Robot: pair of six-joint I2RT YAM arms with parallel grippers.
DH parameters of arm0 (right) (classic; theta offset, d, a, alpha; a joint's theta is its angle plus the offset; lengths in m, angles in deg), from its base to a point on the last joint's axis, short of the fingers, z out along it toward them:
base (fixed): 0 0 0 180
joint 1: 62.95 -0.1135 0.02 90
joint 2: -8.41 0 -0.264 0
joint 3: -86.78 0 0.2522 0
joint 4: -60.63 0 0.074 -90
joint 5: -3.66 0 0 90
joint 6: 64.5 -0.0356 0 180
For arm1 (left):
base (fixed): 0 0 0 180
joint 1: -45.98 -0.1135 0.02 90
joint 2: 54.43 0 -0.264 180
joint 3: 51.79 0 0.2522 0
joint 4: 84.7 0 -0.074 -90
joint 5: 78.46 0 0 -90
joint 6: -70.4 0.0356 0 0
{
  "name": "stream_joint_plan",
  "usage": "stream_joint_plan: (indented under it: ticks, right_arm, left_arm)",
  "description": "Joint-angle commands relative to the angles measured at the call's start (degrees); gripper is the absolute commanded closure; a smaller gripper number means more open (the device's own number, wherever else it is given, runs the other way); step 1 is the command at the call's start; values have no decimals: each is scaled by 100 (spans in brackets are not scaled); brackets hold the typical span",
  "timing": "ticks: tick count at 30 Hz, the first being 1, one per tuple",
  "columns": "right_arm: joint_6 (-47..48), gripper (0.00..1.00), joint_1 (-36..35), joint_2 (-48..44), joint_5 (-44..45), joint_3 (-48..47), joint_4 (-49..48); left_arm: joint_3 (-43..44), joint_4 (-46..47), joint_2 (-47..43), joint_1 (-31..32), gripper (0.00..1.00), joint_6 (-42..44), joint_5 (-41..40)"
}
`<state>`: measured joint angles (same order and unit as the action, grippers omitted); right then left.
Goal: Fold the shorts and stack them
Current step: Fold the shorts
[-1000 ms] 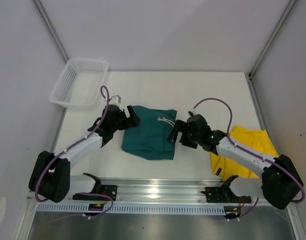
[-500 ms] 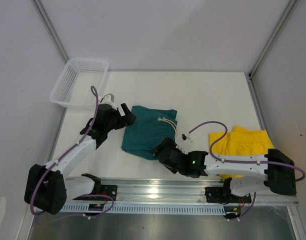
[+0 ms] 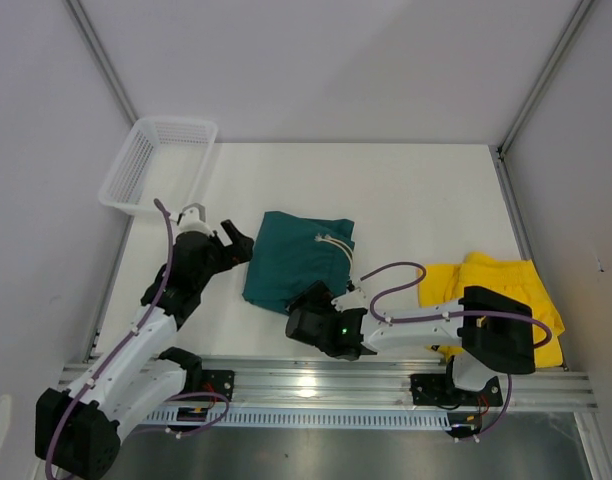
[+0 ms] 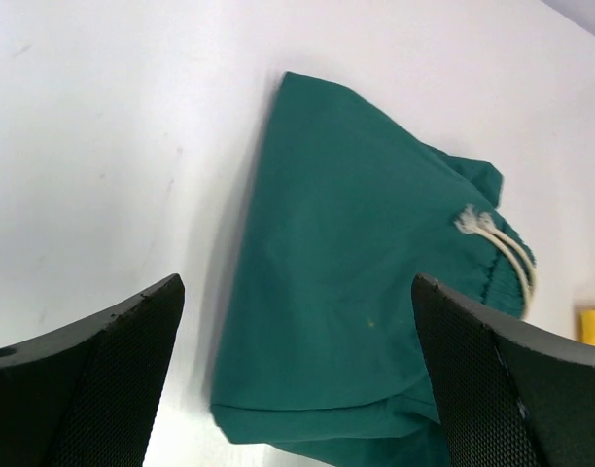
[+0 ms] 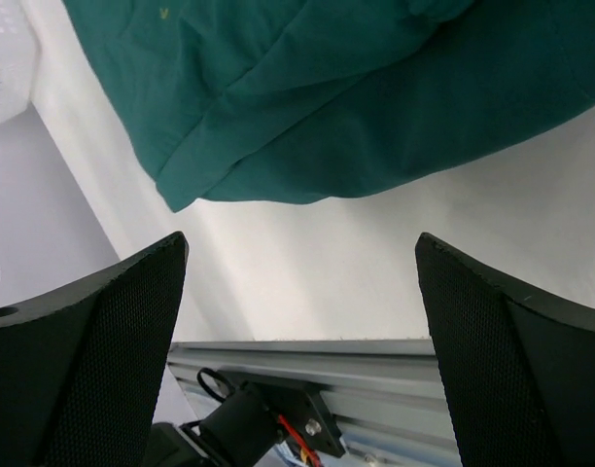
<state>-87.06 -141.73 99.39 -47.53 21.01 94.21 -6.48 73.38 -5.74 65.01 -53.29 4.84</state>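
Fabric soft, light and limp, apt to sag: teal shorts (image 3: 298,268) folded on counter (image 3: 416,190), left hand (image 3: 238,243) beside them, right hand (image 3: 301,315) at near edge, both released and empty; yellow shorts (image 3: 498,285), apparently unfolded, far right; best pinched at corners.

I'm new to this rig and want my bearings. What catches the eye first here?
The teal-green shorts lie folded in the middle, with the left gripper open just off their left edge and the right gripper open at their near edge. The yellow shorts sit crumpled at the right side, and a white basket sits in the far left corner.
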Motion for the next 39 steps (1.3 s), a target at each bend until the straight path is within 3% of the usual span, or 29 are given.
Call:
stream_joint_plan:
  ticks: [1,10,20,24,25,26,27,29,30,35,39]
  right_arm:
    - [-2182,1,82,288,452,-135,-91]
    - [-2386,0,477,948,145,-64,-978]
    - [-2148,2,873,1124,30,50,-1278]
    - [-2061,34,1093,1089,-4,173,-1278]
    - [-1964,50,1154,1028,-57,226,-1278]
    - [-1903,59,1233,966,-57,339,-1287]
    - [-1771,76,1260,913,-101,401,-1217]
    - [-1491,92,1452,624,-189,629,-1138]
    - [-1193,100,1567,466,-346,726,-1111]
    - [2426,100,2629,-526,-1207,824,-243]
    - [5519,100,3989,-1082,-2846,1157,-671]
  left_arm:
    - [-271,139,-254,-31,1,-137,-665]
    - [-711,201,-1177,-48,1,-261,-1281]
    - [-808,175,-1054,-294,1,-357,-1247]
    - [-817,192,-1054,-303,1,-331,-1237]
    - [-782,210,-1045,-303,1,-322,-1237]
    - [-826,210,-1037,-303,1,-313,-1237]
    - [-826,227,-1028,-303,1,-305,-1237]
    - [-826,245,-975,-312,1,-296,-1220]
    - [-826,262,-958,-303,1,-270,-1194]
    - [-799,350,-809,-303,1,-173,-1123]
    - [-843,666,-633,-303,1,20,-860]
